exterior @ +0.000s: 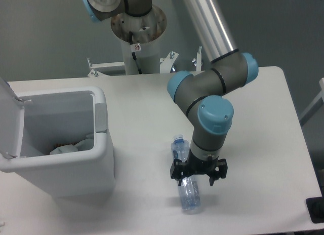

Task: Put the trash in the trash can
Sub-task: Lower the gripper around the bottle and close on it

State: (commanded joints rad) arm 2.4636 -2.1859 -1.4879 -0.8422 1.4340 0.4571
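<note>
The gripper (198, 173) was open right over the bottle (186, 190) lying on the bench (253, 118), near the trash can (66, 159).

Even, soft overhead light; slightly blurry, faint shadows.

Arm bent low, gripper (198, 175) pointing down, jaws spread.

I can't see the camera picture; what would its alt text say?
A robot arm's open black two-finger gripper hovers above a clear plastic bottle lying on a white table. To the left stands a boxy white bin, lid open.
</note>
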